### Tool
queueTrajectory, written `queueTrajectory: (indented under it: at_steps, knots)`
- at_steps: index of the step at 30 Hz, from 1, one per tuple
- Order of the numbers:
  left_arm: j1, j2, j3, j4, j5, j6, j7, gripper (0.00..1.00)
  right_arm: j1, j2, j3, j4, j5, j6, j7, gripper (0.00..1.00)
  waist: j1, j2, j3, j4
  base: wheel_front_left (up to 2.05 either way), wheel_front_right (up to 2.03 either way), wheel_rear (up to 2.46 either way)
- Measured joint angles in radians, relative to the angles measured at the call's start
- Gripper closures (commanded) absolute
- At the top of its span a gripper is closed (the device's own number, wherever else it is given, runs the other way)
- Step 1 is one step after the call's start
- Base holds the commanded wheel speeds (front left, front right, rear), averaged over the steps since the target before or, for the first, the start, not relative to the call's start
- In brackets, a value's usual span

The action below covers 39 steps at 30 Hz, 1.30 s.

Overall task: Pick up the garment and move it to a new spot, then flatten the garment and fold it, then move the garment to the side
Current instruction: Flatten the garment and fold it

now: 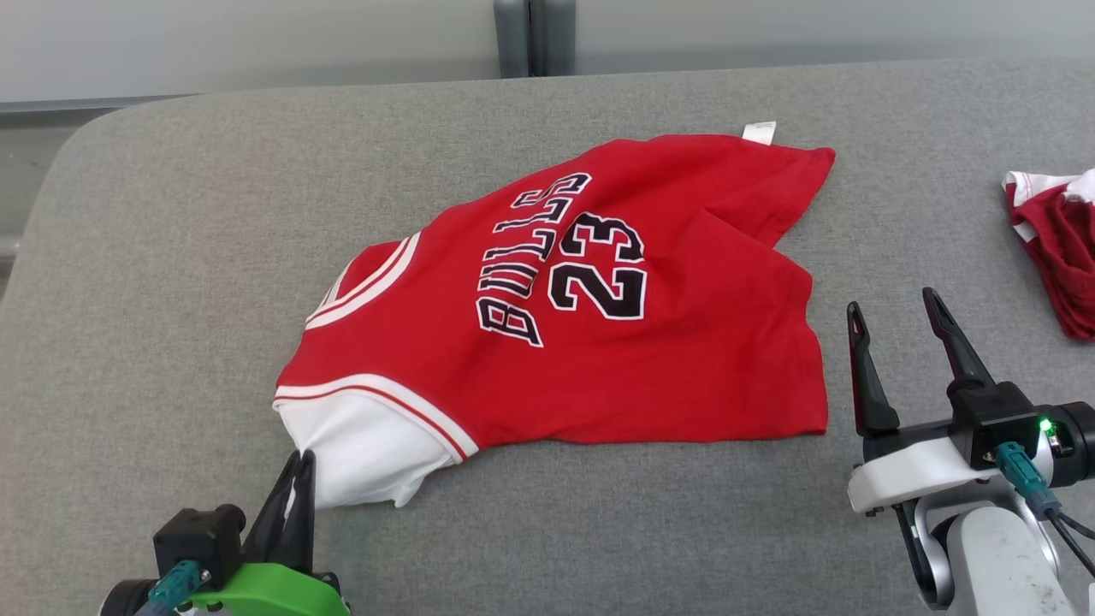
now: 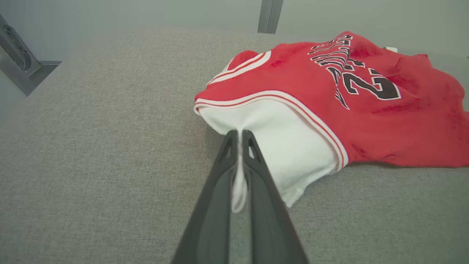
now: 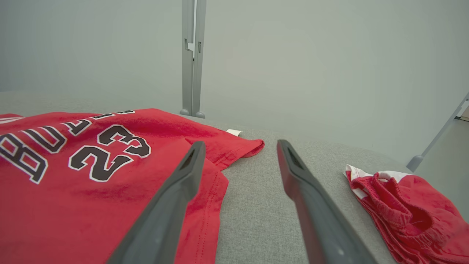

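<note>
— Jersey [image 1: 599, 342] lies mid-counter [image 1: 171, 257], rumpled; our left gripper [image 1: 298, 462] is clamped on its white near corner.
— We see bare grey to its left, up to the rounded far-left edge. Our right gripper [image 1: 891, 304] stands spread, just right of the hem.
— One jersey, two grippers, one red bundle [image 1: 1056, 257], cut off at right; it looks like shorts.

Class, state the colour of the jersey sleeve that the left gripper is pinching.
The sleeve is white; the left wrist view shows it best.
</note>
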State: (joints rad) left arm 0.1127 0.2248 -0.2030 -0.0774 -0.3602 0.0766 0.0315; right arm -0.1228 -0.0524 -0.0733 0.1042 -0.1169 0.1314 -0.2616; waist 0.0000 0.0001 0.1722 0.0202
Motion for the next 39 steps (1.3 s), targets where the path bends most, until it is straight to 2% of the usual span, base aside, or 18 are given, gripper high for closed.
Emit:
queueTrajectory:
  at_steps: [4,12,13,14,15,16,22,27,32,39]
  knots:
    - [-0.006,-0.005,0.011,0.063,-0.015,0.000,-0.010,1.00,-0.002,0.001,-0.006,0.015,0.000,0.000,0.000,0.00,0.0000,0.0000,0.003,-0.010,0.00,0.00,0.00]
    - [-0.074,-0.019,0.040,0.234,-0.035,-0.006,-0.077,1.00,-0.001,0.001,-0.079,0.028,-0.009,0.000,0.000,0.00,0.0000,0.0000,0.010,-0.045,0.00,0.00,0.00]
    - [-0.080,-0.021,0.041,0.252,-0.037,-0.006,-0.082,0.87,-0.001,0.001,-0.086,0.028,-0.010,0.000,0.000,0.00,0.0000,0.0000,0.010,-0.048,0.00,0.00,0.00]
    - [-0.086,-0.021,0.041,0.273,-0.037,-0.006,-0.086,0.71,0.001,0.001,-0.094,0.029,-0.010,0.000,0.000,0.00,0.0000,0.0000,0.009,-0.052,0.00,0.00,0.00]
    - [-0.090,-0.023,0.042,0.289,-0.037,-0.006,-0.096,0.21,0.003,0.001,-0.103,0.029,-0.010,0.000,0.000,0.00,0.0000,0.0000,0.008,-0.056,0.00,0.00,0.00]
    - [-0.093,-0.025,0.042,0.300,-0.040,-0.006,-0.105,0.00,0.006,0.001,-0.109,0.029,-0.010,0.000,0.000,0.00,0.0000,0.0000,0.007,-0.058,0.00,0.00,0.00]
    - [-0.112,-0.028,0.063,0.343,-0.044,0.003,-0.183,0.00,0.016,0.001,-0.119,0.030,-0.006,0.000,0.000,0.00,0.0000,0.0000,-0.014,-0.061,0.00,0.00,0.00]
    - [-0.129,-0.016,0.073,0.330,-0.044,0.009,-0.206,0.00,0.018,0.001,-0.097,0.035,0.010,0.000,0.000,0.00,0.0000,0.0000,-0.029,-0.054,0.00,0.00,0.00]
    - [-0.153,-0.002,0.069,0.322,-0.041,0.011,-0.185,0.00,0.018,0.002,-0.079,0.035,0.014,0.000,0.000,0.00,0.0000,0.0000,-0.034,-0.048,0.00,0.00,0.00]
    - [-0.253,0.026,0.020,0.419,-0.029,-0.036,-0.097,0.00,0.007,0.002,-0.049,0.035,0.018,0.000,0.000,0.00,0.0000,0.0000,-0.014,-0.050,0.00,0.00,0.00]
